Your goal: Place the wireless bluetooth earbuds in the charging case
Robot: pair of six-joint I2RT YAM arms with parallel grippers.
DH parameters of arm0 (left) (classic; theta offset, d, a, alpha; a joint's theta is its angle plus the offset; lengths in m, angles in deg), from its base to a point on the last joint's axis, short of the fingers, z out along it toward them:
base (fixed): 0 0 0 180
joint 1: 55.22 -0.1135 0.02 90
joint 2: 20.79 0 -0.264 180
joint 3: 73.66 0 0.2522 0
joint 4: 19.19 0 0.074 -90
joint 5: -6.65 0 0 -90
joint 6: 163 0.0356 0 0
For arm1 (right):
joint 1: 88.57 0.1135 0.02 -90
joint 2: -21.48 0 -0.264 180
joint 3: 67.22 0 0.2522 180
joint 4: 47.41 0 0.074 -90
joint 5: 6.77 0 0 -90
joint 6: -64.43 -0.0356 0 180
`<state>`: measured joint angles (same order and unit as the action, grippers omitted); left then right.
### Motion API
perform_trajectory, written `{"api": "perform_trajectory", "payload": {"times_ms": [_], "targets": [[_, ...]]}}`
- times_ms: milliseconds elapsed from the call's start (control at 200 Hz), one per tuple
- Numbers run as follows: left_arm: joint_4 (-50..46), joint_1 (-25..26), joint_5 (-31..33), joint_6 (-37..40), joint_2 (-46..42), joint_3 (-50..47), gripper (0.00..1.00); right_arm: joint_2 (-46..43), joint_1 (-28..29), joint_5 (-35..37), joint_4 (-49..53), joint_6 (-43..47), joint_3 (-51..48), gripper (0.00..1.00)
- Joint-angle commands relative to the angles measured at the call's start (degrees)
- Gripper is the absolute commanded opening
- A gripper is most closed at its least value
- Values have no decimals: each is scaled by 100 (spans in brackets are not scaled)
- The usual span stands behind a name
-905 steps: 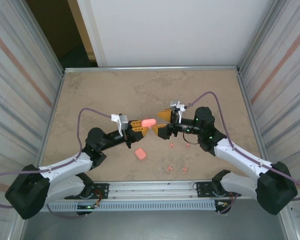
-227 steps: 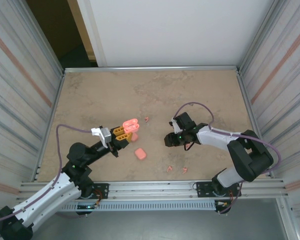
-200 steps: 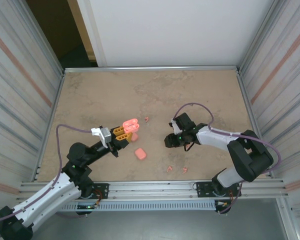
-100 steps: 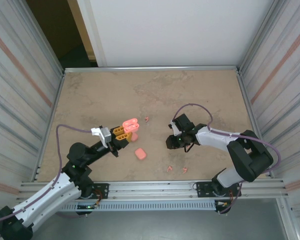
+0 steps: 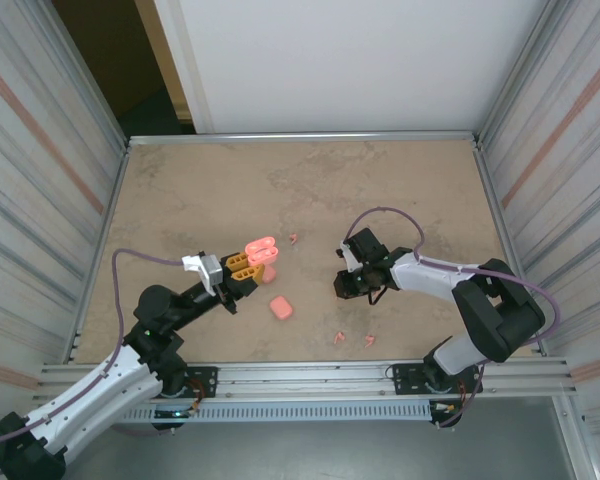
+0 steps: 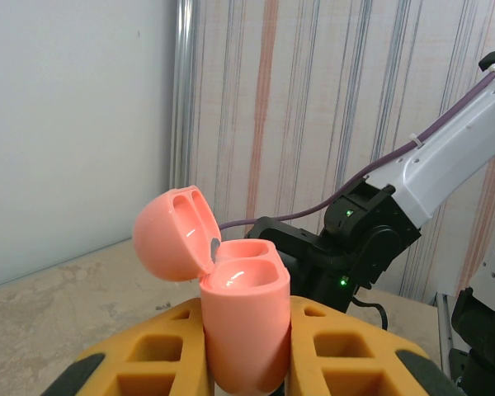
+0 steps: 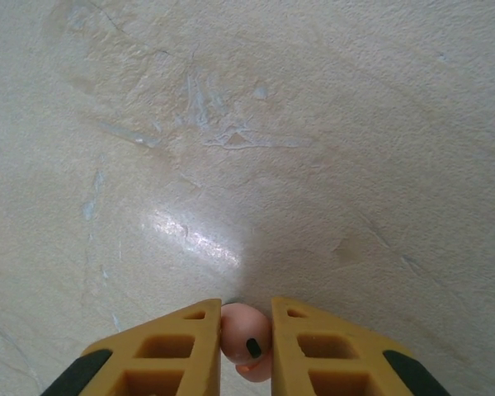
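Left hand [image 5: 246, 266] clamps one open case [image 6: 246, 305] lengthwise, mouth facing away from it, while right hand [image 7: 246, 328] pinches one earbud [image 7: 244, 340], with three loose earbuds [image 5: 338, 337] and one closed case [image 5: 281, 307] on the counter [image 5: 200, 190] nearby.

Counter [image 5: 280, 180]: we are seeing mottled tan stone.
Side walls [image 5: 40, 180]: we are seeing striped panels flanking it.
Back panel [image 5: 330, 60]: we are seeing plain white.

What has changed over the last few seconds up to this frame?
The right gripper swung down to the table and shut on an earbud. The left gripper pulled back toward its base; its charging case, closed earlier, is now open. The spare case and loose earbuds near the front edge stayed put.
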<state>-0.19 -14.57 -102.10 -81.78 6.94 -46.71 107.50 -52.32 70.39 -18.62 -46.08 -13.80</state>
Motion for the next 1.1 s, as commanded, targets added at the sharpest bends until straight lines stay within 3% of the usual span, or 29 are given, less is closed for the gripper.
{"api": "perform_trajectory", "payload": {"times_ms": [0, 381, 616, 1092], "targets": [[8, 44, 94, 125, -31, -61, 0, 61, 75, 141, 203, 56, 58, 18], [181, 41, 99, -17, 219, -173, 0, -760, 148, 387, 251, 219, 93, 18], [504, 48, 51, -174, 787, -220, 0, -1697, 311, 778, 332, 345, 261, 18], [1144, 49, -186, -383, 1918, -71, 0, -3349, 693, 651, -15, 548, 828, 18]]}}
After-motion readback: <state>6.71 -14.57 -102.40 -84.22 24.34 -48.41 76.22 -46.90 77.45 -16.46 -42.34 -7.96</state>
